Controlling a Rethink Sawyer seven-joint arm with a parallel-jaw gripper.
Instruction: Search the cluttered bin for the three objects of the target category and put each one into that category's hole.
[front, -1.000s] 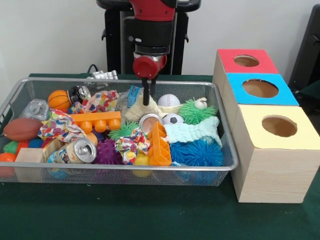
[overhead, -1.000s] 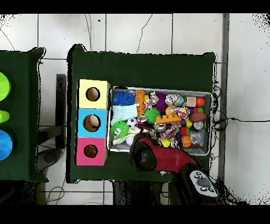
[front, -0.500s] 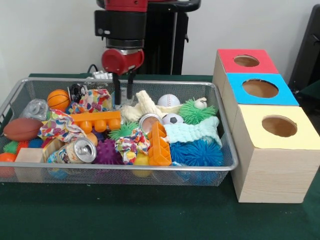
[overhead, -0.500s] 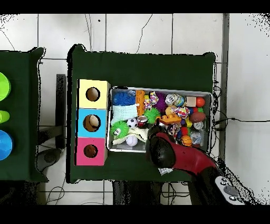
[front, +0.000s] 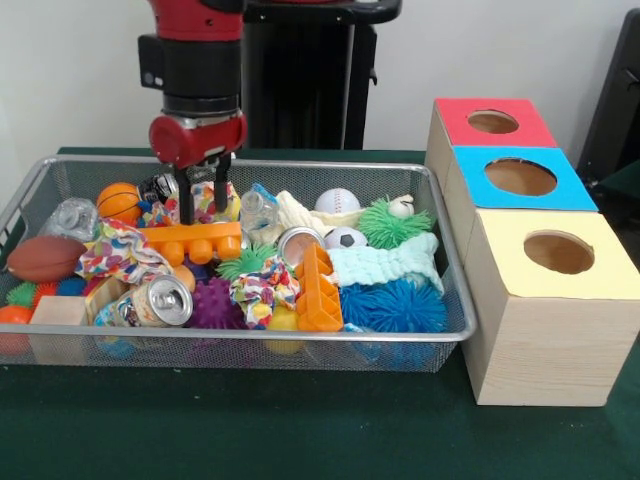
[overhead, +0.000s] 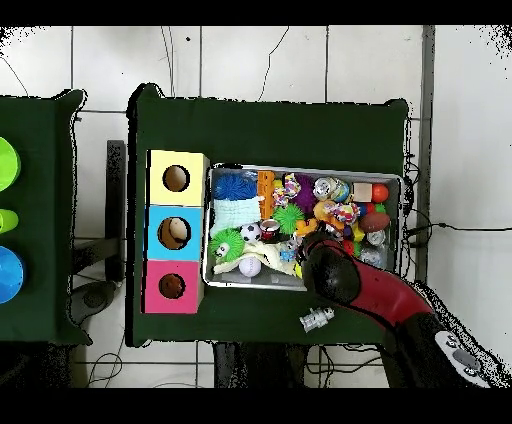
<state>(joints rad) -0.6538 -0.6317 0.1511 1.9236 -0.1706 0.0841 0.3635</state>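
Surface covered in green cloth carries a wire mesh bin of mixed toys beside a row of three boxes, red, blue and yellow, each with a round hole on top. Red arm reaches into the bin's far left part. End effector, fingers apart, stands just above the orange toy brick, next to the small basketball.
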